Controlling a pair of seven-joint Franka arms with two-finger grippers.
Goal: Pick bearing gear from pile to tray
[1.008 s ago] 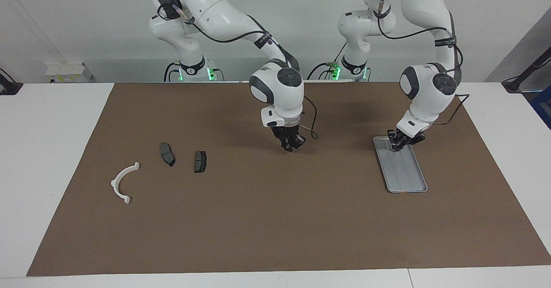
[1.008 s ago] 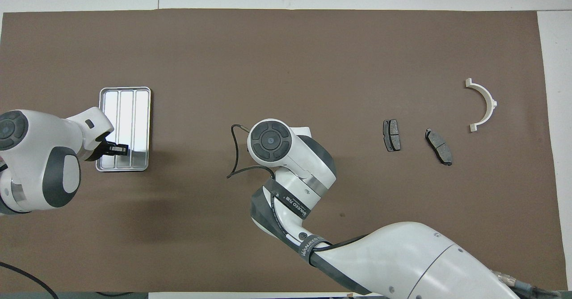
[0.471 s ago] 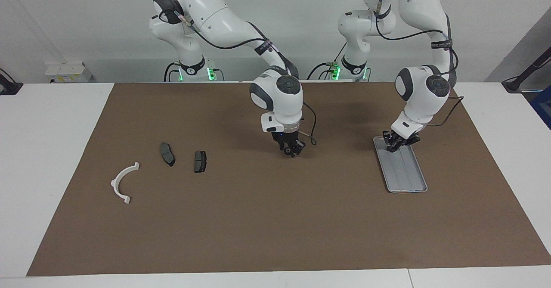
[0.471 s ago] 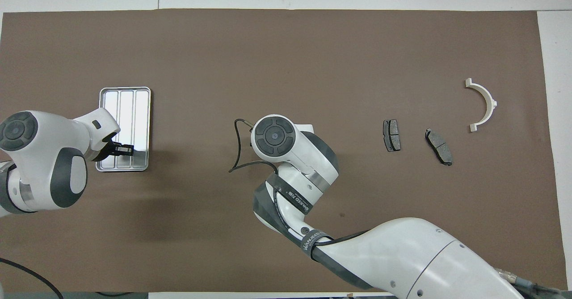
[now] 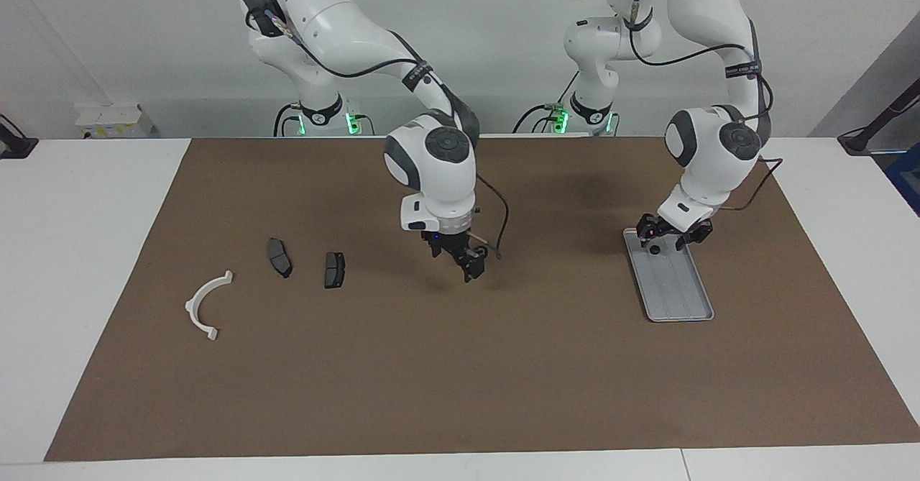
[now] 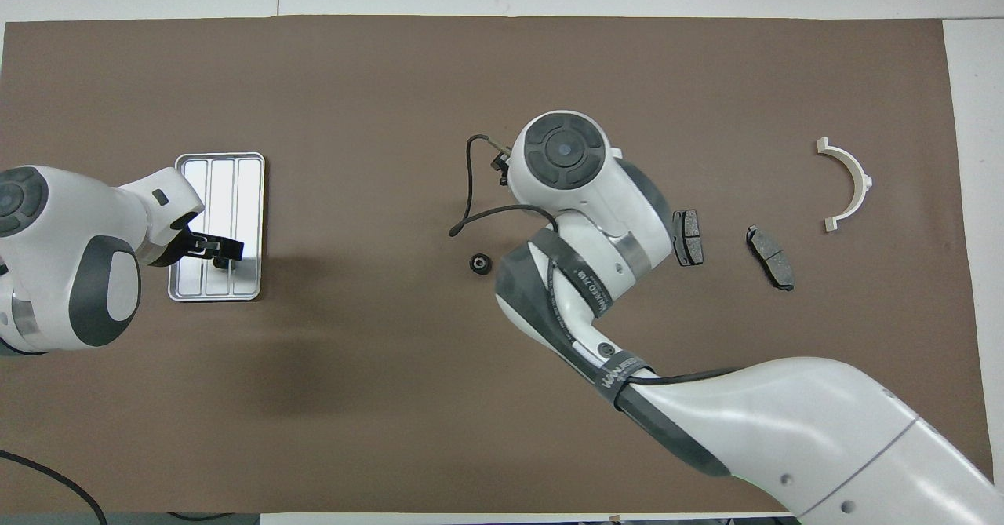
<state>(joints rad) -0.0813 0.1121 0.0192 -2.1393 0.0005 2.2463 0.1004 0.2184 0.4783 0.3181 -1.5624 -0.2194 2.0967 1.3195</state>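
The silver tray (image 5: 679,294) (image 6: 222,187) lies at the left arm's end of the mat. My left gripper (image 5: 672,233) (image 6: 216,249) hangs open just over the tray's end nearer the robots. A small black bearing gear (image 5: 654,249) (image 6: 224,259) rests on the tray floor below it. Another black bearing gear (image 6: 479,264) lies loose on the mid-mat. My right gripper (image 5: 456,259) is low over the mat beside it, open and holding nothing. In the overhead view its own wrist hides it.
What shows of the pile sits at the right arm's end: two dark grey pads (image 5: 279,257) (image 5: 334,269) and a white arc piece (image 5: 205,305). A black cable (image 6: 463,219) loops off the right wrist. Brown mat covers the table.
Both grippers have opened. The left one let a black gear down into the tray. The right arm swung toward the pads, uncovering a black gear on the mid-mat.
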